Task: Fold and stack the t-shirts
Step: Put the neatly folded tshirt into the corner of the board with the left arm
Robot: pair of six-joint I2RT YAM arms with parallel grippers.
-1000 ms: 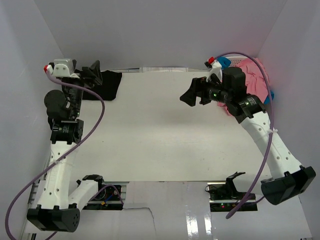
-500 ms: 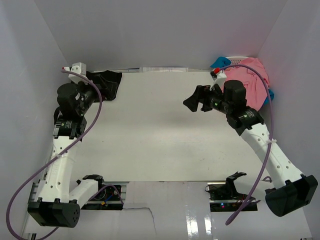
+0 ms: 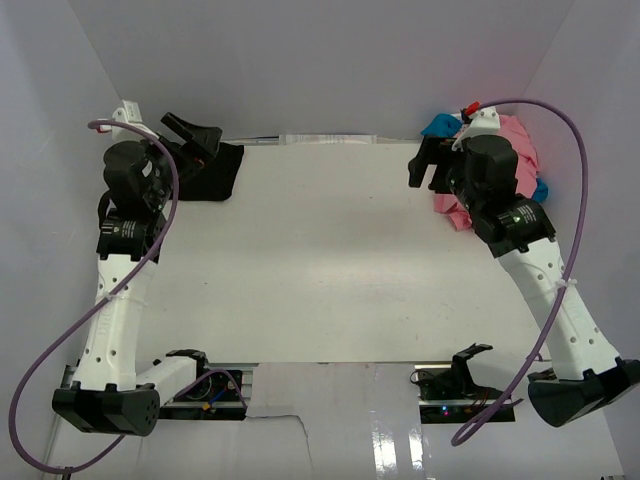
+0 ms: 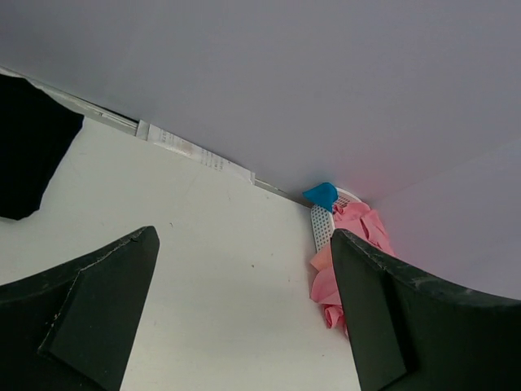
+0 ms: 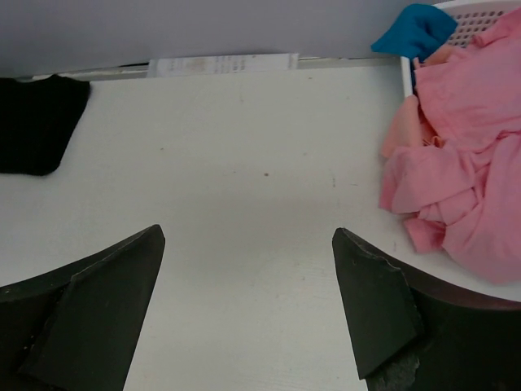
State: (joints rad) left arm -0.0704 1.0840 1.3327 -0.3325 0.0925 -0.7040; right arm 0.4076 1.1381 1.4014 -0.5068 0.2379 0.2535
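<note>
Top external view: my right gripper (image 3: 428,165), jaws apart and empty, hangs just left of the heaped pink t-shirts (image 3: 517,133) at the far right, while my left gripper (image 3: 196,137), likewise spread, sits by the black t-shirt (image 3: 218,175).

Top view: the right arm (image 3: 495,185) covers the middle of the pink t-shirts (image 3: 523,140) — no. of shirts in the pile can't be told — and the left gripper (image 3: 195,133) overlaps the far-left part of the black t-shirt (image 3: 215,172). Both wrist views cut the black t-shirt at the left edge; the right wrist view cuts the pink pile and the white lattice basket (image 5: 476,8) at the right and top edges. The blue item (image 5: 415,31) by the basket is too small to ID, and print on the label strip (image 5: 224,63) at the back wall is unreadable.
</note>
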